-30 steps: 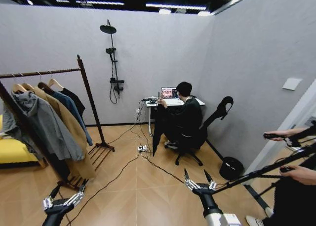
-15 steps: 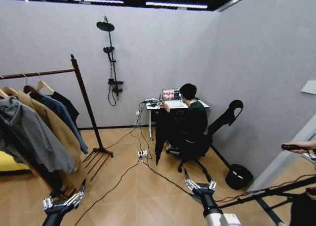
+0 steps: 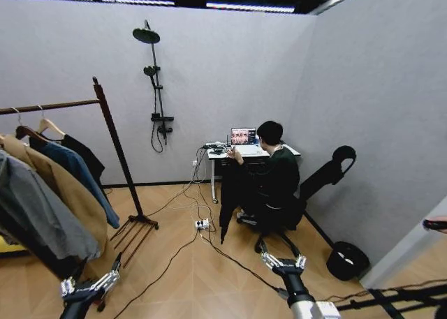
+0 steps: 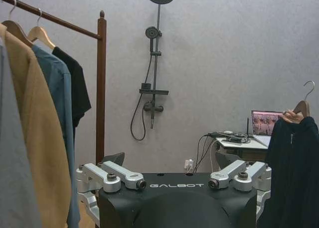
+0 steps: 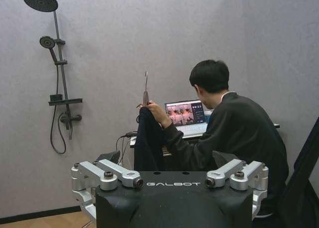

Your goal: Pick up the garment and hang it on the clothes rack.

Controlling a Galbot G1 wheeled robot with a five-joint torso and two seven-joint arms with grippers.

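hanging from a wooden hanger held up by a seated person's hand (image 5: pixel 155 111), the garment (image 3: pixel 228 197) is a long black coat that drapes down beside the small desk (image 3: pixel 218 150) at the far wall, well apart from both arms. in the right wrist view its dark folds fall straight below the hanger hook, and in the left wrist view it shows at the edge with the hook above it. the clothes rack (image 3: pixel 112 141) stands to the robot's left, its rod already carrying a black top, a blue jacket (image 3: pixel 84 172), a tan coat (image 3: pixel 59 190) and a grey one. the left gripper (image 3: pixel 89 283) sits low at the head view's near edge with its fingers spread and nothing between them; the right gripper (image 3: pixel 283 257) is likewise low, open and empty, aimed roughly toward the person. the step in hand looks like the approach, with pickup not yet begun. the next move probably calls for closing the distance to the coat and taking the hanger near its hook, cables (image 3: pixel 174 246) on the floor being something to steer past.
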